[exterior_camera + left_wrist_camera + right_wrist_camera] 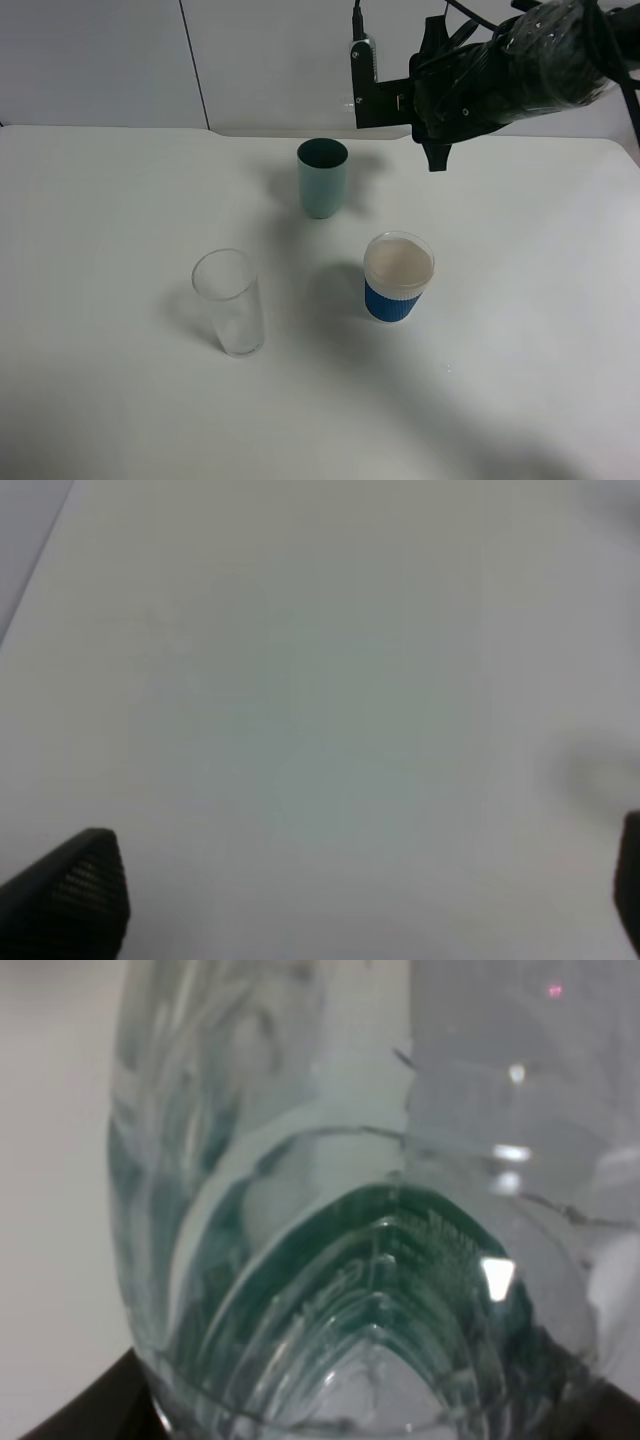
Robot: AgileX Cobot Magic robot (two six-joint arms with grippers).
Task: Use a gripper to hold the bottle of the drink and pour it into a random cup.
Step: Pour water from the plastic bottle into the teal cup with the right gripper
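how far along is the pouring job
Done: the right gripper is shut on the bottle, lifted off the table. In hand: it hangs up behind the green cup and the blue-banded cup. Left: tipping it over a cup; no stream shows and the glass looks empty.

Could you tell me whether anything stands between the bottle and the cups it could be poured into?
Nothing visible does. The bottle fills the right wrist view, and the right arm hangs over the far side of the table. Nearer the camera, the green cup, the blue-sleeved cup and the clear glass stand apart from one another.
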